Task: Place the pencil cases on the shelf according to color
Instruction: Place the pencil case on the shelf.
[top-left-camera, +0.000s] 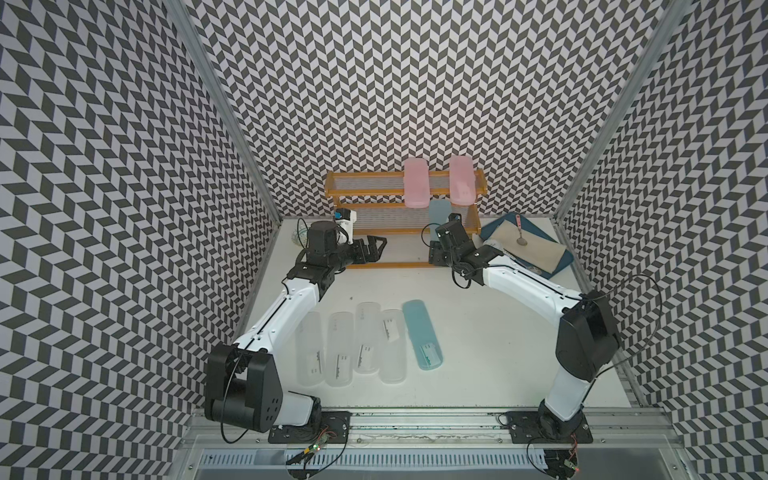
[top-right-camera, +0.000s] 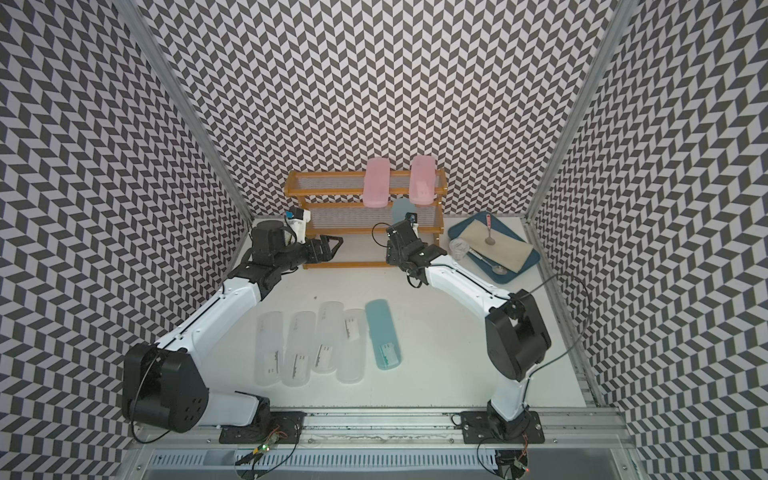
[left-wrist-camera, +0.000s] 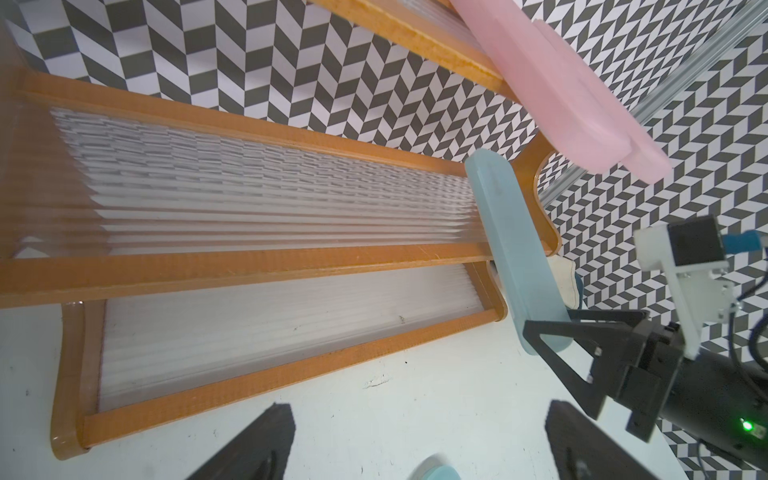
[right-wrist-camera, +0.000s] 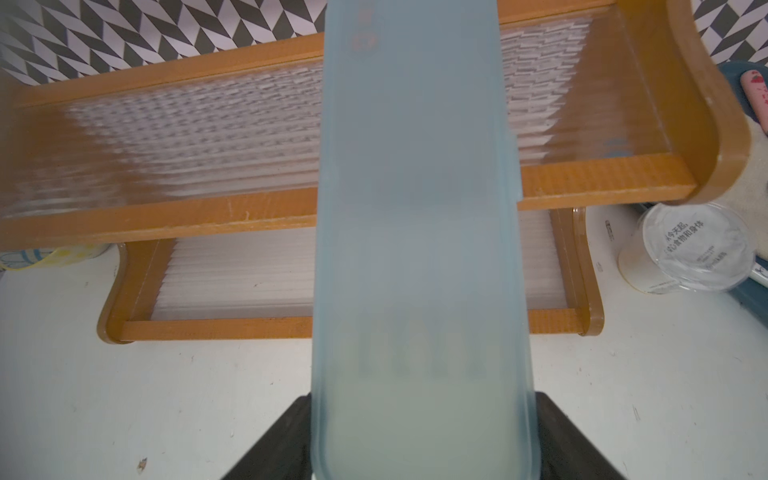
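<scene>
Right pincer (right-wrist-camera: 422, 440) pinches light blue plastic pencil case (right-wrist-camera: 415, 208) at orange-brown wooden shelf (right-wrist-camera: 166, 216), middle tier; next: set down, release. Left pincer (left-wrist-camera: 415, 449) spread.

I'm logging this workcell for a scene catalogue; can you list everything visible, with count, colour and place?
shelf: one, orange-brown, against back wall.
pink pencil cases: two, pink, shelf's top tier.
held pencil case: one, light blue, in right tool, over middle tier.
loose blue pencil case: one, light blue, on table.
clear pencil cases: four, frosted, row on table.
tray: one, dark blue, beside shelf.
cloth: one, beige, on tray.
spoons: two, one pink-handled, one metal, on tray.
cup: one, clear, beside tray.
left tool: one, black, open, empty.
right tool: one, black, shut on held pencil case.
</scene>
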